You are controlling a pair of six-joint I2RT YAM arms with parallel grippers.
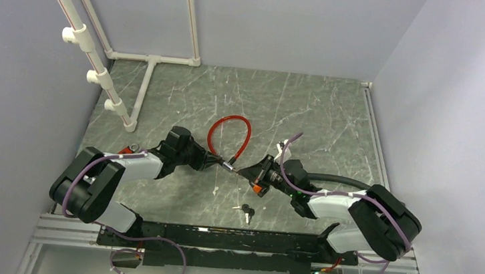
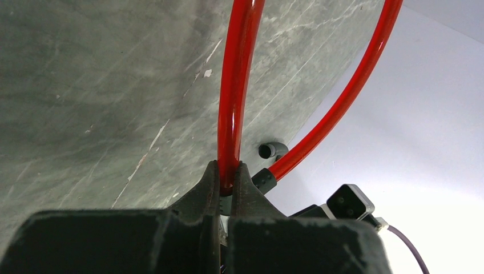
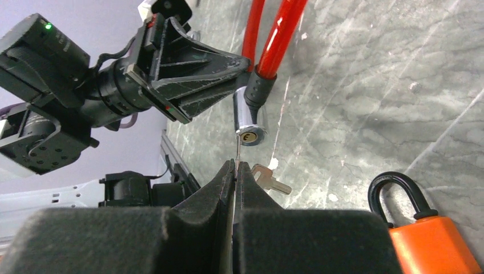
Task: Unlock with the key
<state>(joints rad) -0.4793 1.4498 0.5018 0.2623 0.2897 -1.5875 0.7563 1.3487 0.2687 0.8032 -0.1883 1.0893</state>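
Observation:
A red cable lock [image 1: 230, 134] lies looped on the grey table, and its chrome cylinder [image 3: 250, 123] faces my right gripper. My left gripper [image 2: 228, 174] is shut on the red cable [image 2: 237, 85] just above the black end sleeve [image 2: 263, 180]. It holds the cylinder [image 1: 229, 165] off the table. My right gripper [image 3: 236, 165] is shut on a thin key [image 3: 237, 149] seen edge-on. The blade's tip reaches the cylinder's keyhole face. Whether it is inside the slot I cannot tell. In the top view the right gripper [image 1: 243, 171] is right beside the cylinder.
An orange padlock with a black shackle [image 3: 434, 245] lies under the right wrist, also in the top view as the padlock [image 1: 259, 189]. A second key [image 3: 271, 178] hangs from the key in my right gripper. A white pipe frame [image 1: 144, 80] stands at the back left.

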